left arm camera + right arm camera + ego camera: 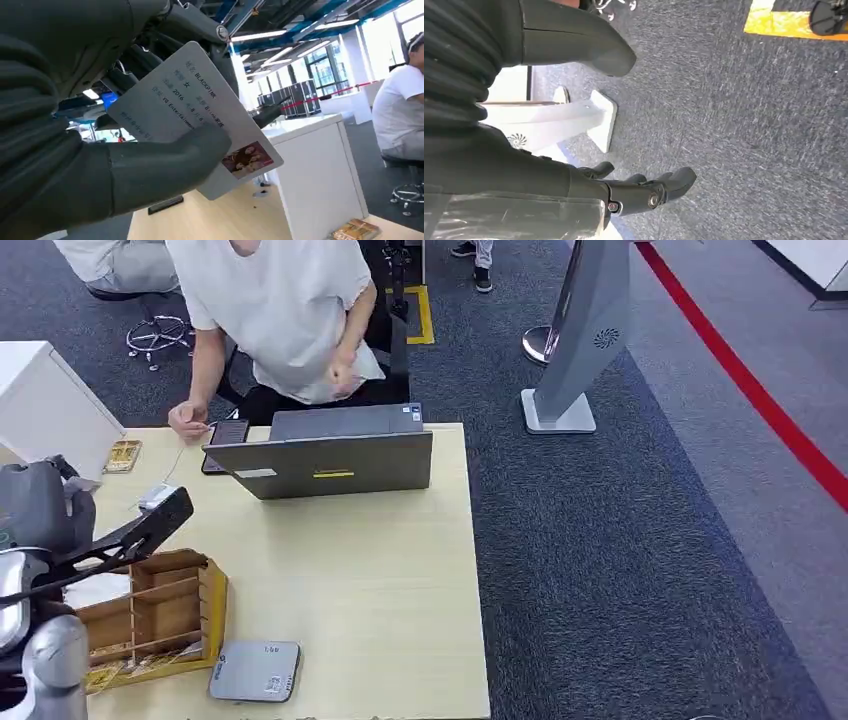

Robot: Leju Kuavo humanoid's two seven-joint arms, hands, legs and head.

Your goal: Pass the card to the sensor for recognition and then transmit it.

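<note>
The card (200, 117) is pinched tight in my left hand (100, 150), up above the tabletop (380, 570). My right hand (589, 165) hangs with its fingers (676, 180) apart, holding nothing.

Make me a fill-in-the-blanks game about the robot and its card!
1. The left hand holds a white ____.
2. The laptop sits on the ____.
3. The right hand holds ____.
4. The grey sensor box lies beside the wooden ____.

Missing words: card; table; nothing; organizer
</note>
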